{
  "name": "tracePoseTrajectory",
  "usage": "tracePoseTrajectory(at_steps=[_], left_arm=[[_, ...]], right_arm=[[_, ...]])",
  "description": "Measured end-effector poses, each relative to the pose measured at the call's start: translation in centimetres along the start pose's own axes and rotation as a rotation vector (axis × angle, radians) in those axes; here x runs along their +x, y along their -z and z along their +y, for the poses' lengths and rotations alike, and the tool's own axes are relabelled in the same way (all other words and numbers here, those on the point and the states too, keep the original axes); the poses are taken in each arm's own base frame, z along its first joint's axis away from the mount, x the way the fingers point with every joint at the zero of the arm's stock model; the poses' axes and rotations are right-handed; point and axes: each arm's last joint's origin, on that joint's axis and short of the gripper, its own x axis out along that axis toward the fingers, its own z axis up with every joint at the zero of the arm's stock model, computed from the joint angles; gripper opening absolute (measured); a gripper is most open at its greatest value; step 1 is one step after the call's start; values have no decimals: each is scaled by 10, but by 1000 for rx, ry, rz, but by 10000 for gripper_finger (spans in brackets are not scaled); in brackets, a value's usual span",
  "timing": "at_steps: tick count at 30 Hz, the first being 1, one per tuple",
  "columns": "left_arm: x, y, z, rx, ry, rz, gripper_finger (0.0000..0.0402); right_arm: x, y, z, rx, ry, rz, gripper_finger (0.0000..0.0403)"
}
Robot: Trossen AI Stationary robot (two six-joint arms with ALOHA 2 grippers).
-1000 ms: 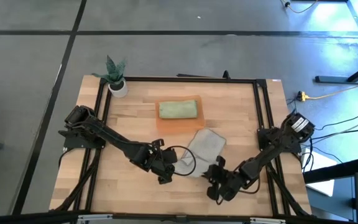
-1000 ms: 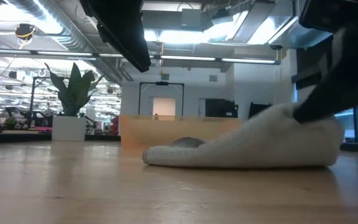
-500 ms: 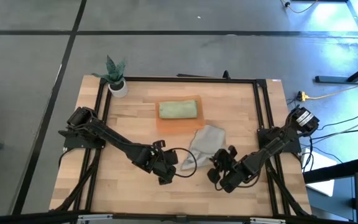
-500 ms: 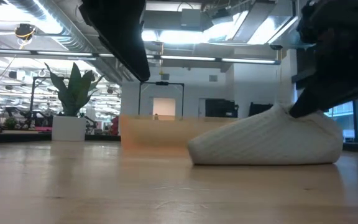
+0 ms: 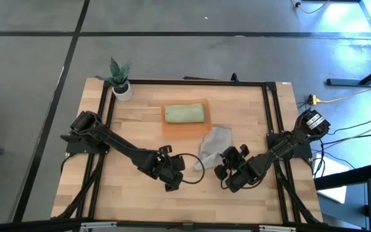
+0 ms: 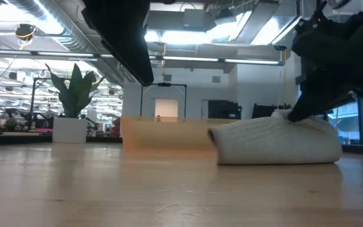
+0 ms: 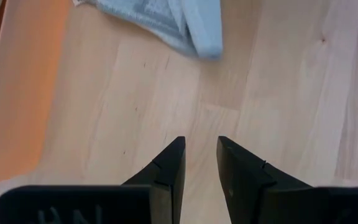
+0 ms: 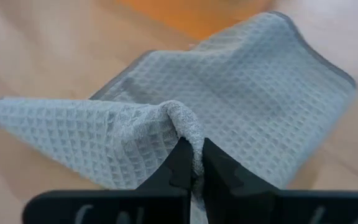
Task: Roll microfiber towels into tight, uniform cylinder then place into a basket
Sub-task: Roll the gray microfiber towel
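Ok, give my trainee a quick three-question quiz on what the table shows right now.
1. True or false: the right gripper has its jaws shut on the grey towel.
2. What lies in the orange basket? A) a green towel B) a plant pot C) nothing
3. What do the left gripper jaws hold?

Key:
1. True; it pinches a fold of the towel.
2. A; the green towel lies in it.
3. Nothing; they stand open over bare table, apart from the grey towel.

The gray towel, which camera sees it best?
The right wrist view: the gray towel fills it, pinched by the right gripper. The high view shows it small, the low view side-on, the left wrist view only a corner.
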Motion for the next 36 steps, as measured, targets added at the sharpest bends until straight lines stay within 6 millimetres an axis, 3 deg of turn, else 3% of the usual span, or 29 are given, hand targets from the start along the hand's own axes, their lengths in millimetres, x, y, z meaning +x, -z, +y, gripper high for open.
tracePoseTrajectory(at_steps=[21, 28, 36], left_arm=[[6, -2, 0, -7, -20, -15, 82], [13, -6, 0, 37, -21, -45, 82], [19, -23, 6, 66, 22, -123, 82]], right_arm=[[-5, 1, -34, 77, 286, 48, 17], [-11, -2, -27, 62, 261, 53, 18], [-39, 4, -1, -33, 90, 147, 18]])
